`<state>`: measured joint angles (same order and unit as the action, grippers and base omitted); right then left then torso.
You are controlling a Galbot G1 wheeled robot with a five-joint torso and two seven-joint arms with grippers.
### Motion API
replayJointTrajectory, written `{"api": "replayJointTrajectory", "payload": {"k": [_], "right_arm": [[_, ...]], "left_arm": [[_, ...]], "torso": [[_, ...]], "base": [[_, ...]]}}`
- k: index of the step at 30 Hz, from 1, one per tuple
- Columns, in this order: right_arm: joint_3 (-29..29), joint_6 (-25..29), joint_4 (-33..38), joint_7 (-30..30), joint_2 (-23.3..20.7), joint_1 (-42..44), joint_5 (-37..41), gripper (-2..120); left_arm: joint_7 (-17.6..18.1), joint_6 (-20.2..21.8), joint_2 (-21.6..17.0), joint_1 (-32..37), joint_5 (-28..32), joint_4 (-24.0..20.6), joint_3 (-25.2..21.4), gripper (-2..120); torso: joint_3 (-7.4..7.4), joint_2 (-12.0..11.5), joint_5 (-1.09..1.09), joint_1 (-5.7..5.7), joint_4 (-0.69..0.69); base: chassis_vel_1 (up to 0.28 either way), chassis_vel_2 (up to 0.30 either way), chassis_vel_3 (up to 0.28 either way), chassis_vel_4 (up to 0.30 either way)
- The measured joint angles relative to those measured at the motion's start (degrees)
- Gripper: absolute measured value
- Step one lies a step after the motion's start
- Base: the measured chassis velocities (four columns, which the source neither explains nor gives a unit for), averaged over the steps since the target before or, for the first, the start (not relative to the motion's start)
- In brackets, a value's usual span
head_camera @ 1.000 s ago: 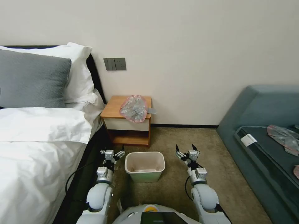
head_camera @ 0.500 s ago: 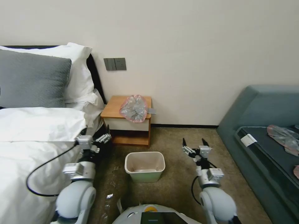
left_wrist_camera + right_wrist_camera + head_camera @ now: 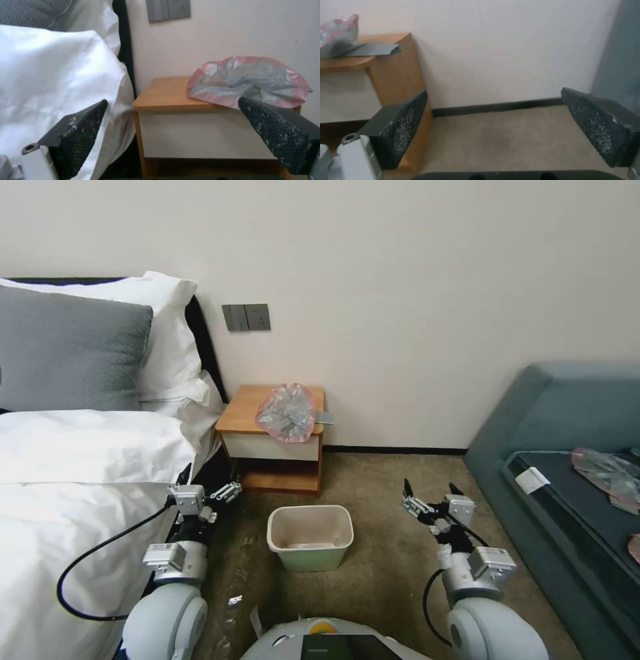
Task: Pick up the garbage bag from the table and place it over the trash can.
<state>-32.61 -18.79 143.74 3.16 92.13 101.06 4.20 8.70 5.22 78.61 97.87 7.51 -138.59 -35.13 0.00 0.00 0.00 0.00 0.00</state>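
The garbage bag (image 3: pixel 287 412), wrinkled grey plastic with a pink rim, lies on the table (image 3: pixel 245 410), hanging slightly over its front edge. On the carpet in front of it stands the trash can (image 3: pixel 311 560), cream inside and pale green outside. My left gripper (image 3: pixel 211 483) hovers open beside the bed, left of the can and short of the table. In the left wrist view the bag (image 3: pixel 246 80) and table (image 3: pixel 163 92) sit ahead of the open left gripper (image 3: pixel 173 100). My right gripper (image 3: pixel 430 488) is open over the carpet, right of the can; the right wrist view shows it (image 3: pixel 494 90) facing the wall.
A bed with a white duvet (image 3: pixel 80 473) runs along the left, close to my left arm and its black cable (image 3: pixel 93 553). A blue-grey sofa (image 3: pixel 567 447) with plastic pieces (image 3: pixel 610 473) and a white card (image 3: pixel 532 480) fills the right. A flat grey item (image 3: pixel 373 50) lies under the bag's edge.
My left arm has swung out from beside the trash can toward the bed. The right arm has shifted to the right, away from the can. Both grippers stay open.
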Motion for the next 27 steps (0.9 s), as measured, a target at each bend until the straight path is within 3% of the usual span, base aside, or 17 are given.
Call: {"api": "replayJointTrajectory", "payload": {"k": [3,9,14,18,21,27], "right_arm": [[0.27,-0.16,-0.08,0.24,0.00,-0.77,3.24,100],[-0.98,2.04,-1.78,2.40,-3.18,-7.62,23.80,100],[-1.79,2.09,-3.90,5.58,-5.26,-10.98,33.92,100],[-1.06,0.87,-8.39,7.23,-7.57,-17.30,42.65,100],[0.46,-0.33,-15.69,8.39,-9.55,-24.66,49.17,100],[0.87,-1.14,-23.26,8.11,-10.59,-32.01,53.93,100]], "left_arm": [[0.22,-0.08,-0.10,0.01,0.32,-0.09,0.00,100],[1.30,1.14,-3.16,-1.25,3.20,-1.07,-0.05,100],[1.44,2.57,-6.31,-3.15,6.22,-0.85,0.47,100],[1.89,3.26,-7.67,-3.96,7.88,-1.14,-0.06,100],[2.36,4.81,-7.76,-4.67,9.43,-1.92,-0.51,100],[2.56,5.33,-7.42,-4.46,9.50,-1.96,-0.54,100]], "torso": [[0.00,0.00,0.00,0.00,-0.01],[0.01,0.00,0.01,0.00,0.01],[0.00,0.00,0.00,0.00,-0.03],[0.01,0.00,0.00,0.00,0.00],[0.01,0.00,0.01,0.00,0.01],[0.01,0.00,0.01,0.00,0.00]], "base": [[0.000,0.000,0.000,0.000],[0.000,0.000,0.000,0.000],[0.000,0.000,0.000,0.000],[0.000,0.000,0.000,0.000],[0.000,0.000,0.000,0.000],[0.000,0.000,0.000,0.000]]}}
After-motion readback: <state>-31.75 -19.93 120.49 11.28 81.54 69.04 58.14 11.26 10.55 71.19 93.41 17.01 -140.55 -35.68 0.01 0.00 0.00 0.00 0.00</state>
